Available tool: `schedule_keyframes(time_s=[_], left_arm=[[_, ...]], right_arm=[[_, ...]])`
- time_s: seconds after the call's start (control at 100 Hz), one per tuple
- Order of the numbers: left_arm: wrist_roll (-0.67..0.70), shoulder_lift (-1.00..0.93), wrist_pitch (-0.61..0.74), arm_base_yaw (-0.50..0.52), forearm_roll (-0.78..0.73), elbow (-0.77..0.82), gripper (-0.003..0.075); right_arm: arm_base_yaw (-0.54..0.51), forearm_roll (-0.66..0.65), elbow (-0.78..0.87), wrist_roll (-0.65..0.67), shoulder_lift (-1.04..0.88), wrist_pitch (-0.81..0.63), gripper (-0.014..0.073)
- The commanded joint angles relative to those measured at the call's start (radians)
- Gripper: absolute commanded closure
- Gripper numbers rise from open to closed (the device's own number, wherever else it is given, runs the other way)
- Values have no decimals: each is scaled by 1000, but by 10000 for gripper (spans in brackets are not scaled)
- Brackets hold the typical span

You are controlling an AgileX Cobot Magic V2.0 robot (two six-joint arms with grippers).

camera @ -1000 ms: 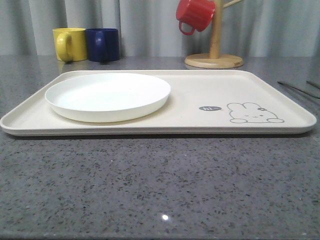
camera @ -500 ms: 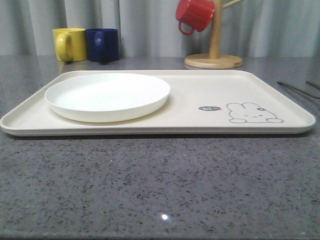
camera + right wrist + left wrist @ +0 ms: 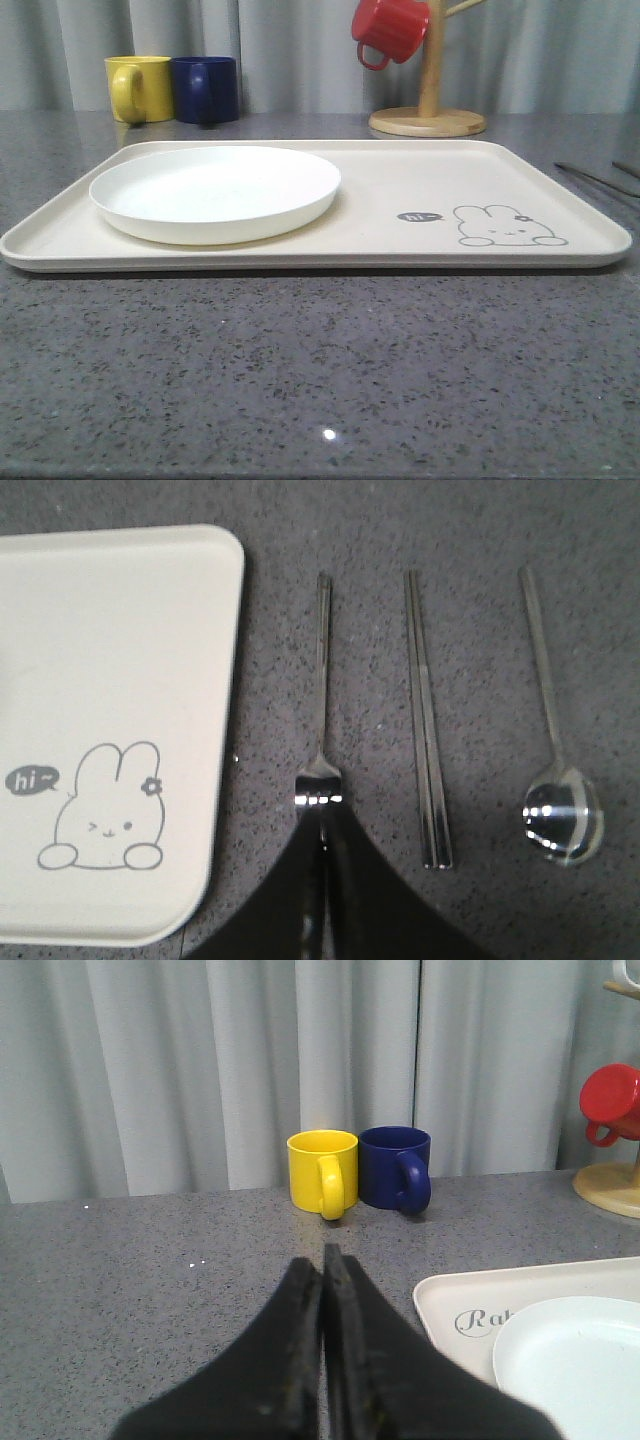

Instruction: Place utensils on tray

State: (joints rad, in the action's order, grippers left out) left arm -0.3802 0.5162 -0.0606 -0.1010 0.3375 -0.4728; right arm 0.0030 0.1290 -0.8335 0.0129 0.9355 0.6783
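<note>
From the front, the cream tray [image 3: 400, 190] lies flat on the grey speckled tabletop [image 3: 320, 370], with a round white plate [image 3: 215, 192] on its left half and a grey rabbit drawing [image 3: 508, 227] toward its right corner; behind it stand a yellow mug [image 3: 138, 88] touching a dark blue mug [image 3: 207, 89], and a red mug [image 3: 390, 28] hangs on a wooden mug stand [image 3: 430, 100]. In the left wrist view, the left end effector [image 3: 324, 1260] hangs above the bare tabletop with its fingers pressed together and nothing between them. In the right wrist view, the fork [image 3: 320, 695], the chopsticks [image 3: 426, 720] and the spoon [image 3: 552, 740] lie side by side on the tabletop just beside the tray's right edge (none on it); the right end effector [image 3: 322, 840] is closed, its tips over the fork's head, whose tines are hidden, and it does not grip the fork.
</note>
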Motion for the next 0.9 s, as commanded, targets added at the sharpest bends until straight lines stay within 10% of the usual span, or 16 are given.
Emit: schedule_keyframes(time_s=[0.0,0.24,0.89], left_arm=[[6,2,81,2,6,-28,738],[6,2,81,2,6,-28,738],[6,2,81,2,6,-28,738]], right_arm=[[2,33,-37,-6,20,-26,464],[2,46,-37,-6,38,-11,102],[3,56,-152,-129,329,-67,107]])
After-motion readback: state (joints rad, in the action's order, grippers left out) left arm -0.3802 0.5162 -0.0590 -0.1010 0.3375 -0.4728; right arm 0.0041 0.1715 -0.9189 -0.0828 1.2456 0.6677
